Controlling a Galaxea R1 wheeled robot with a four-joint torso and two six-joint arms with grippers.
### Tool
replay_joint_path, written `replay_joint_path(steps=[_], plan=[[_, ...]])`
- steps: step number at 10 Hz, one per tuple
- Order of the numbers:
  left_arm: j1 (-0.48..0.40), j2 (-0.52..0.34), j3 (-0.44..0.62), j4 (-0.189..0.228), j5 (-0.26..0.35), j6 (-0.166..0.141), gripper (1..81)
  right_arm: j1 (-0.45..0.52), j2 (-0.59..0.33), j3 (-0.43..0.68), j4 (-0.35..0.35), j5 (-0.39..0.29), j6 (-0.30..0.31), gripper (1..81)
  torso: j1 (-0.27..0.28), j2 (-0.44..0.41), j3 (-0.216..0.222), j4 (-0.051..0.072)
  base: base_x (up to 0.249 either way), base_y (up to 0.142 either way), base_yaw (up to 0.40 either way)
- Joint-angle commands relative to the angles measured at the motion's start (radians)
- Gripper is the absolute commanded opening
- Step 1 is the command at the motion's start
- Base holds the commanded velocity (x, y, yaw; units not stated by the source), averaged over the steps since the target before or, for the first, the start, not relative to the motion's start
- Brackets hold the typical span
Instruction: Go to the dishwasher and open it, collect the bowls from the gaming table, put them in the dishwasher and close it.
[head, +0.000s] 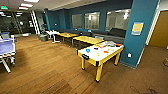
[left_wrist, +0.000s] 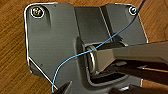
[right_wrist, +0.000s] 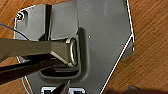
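Observation:
The gaming table (head: 93, 56) stands right of the middle in the head view, a few steps ahead. It has a white top, a yellow rim and yellow legs. Small bright bowls lie scattered on its top: a blue bowl (head: 88, 50), a yellow bowl (head: 98, 54), an orange bowl (head: 106, 52), and more colourful items at its far end (head: 110, 44). The dishwasher is out of view. Both wrist views look past the robot's dark plate onto wooden floor (left_wrist: 10, 62), with nothing held in sight.
A teal pillar (head: 140, 32) rises just behind the gaming table. Two wooden-topped tables (head: 87, 39) and a white table (head: 52, 33) stand further back. A blue table (head: 6, 47) sits at the left edge. Open wooden floor (head: 45, 67) lies between.

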Motion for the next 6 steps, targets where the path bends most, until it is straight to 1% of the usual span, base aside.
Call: replay_joint_path(steps=[1,6], plan=[[-0.037,0.002,0.002,-0.002,0.052,0.001,81.1,0.049,-0.002,0.000,-0.006,-0.056,-0.004,81.1,0.000,0.000,0.000,0.000,0.167,0.000,0.000],[-0.037,0.005,0.002,0.001,0.052,0.001,81.1,0.046,0.000,0.000,-0.006,-0.056,-0.004,81.1,0.000,0.000,0.000,0.000,0.151,0.000,0.000]])
